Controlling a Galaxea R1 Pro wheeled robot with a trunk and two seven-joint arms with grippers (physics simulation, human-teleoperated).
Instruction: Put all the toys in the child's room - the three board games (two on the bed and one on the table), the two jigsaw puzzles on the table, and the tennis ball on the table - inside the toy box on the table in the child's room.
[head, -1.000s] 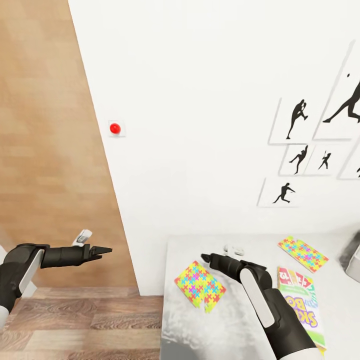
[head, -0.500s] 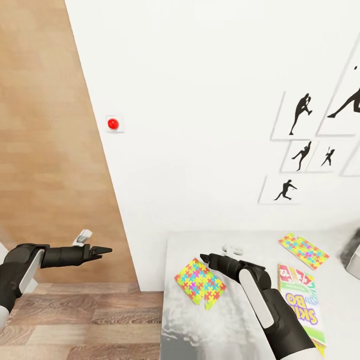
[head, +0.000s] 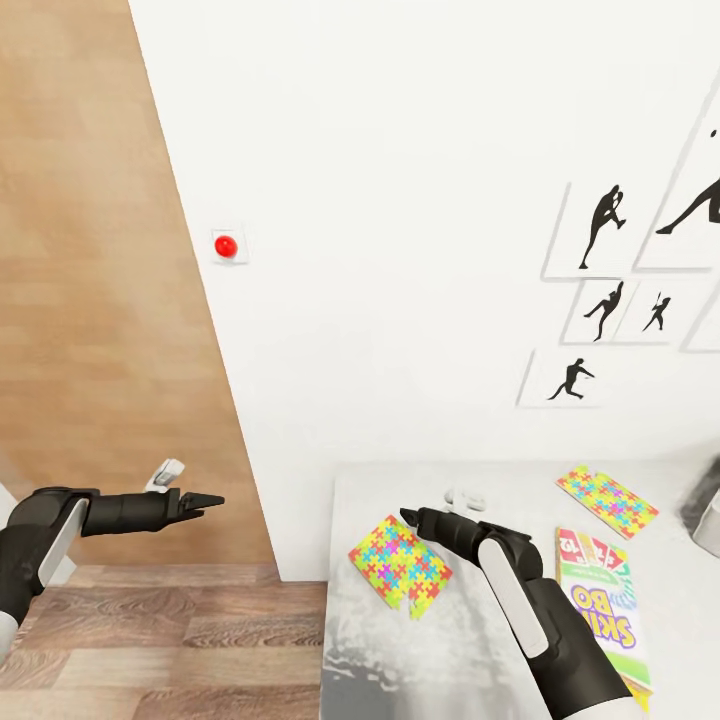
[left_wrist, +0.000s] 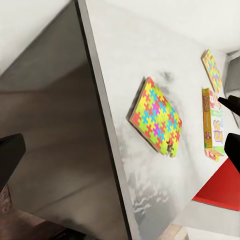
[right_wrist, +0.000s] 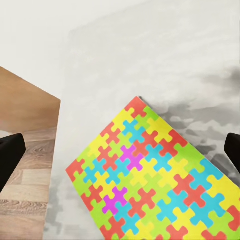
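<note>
The right gripper (head: 408, 517) hangs open just beside the near puzzle (head: 400, 568): thin, stiff, probably light, best pinched at its edge. The left gripper (head: 213, 499), off the table (head: 440, 640), is open too.

On the table (head: 470, 640) lie 2 jigsaw puzzles (head: 400, 567) (head: 606, 504) and 1 board game (head: 598, 610), with 5 silhouette pictures (head: 596, 232) on the wall.

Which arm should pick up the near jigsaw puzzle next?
Right. The right gripper hangs just beside the near jigsaw puzzle on the table, fingers apart, looking down on it. The left gripper is off the table's end, over the floor.
</note>
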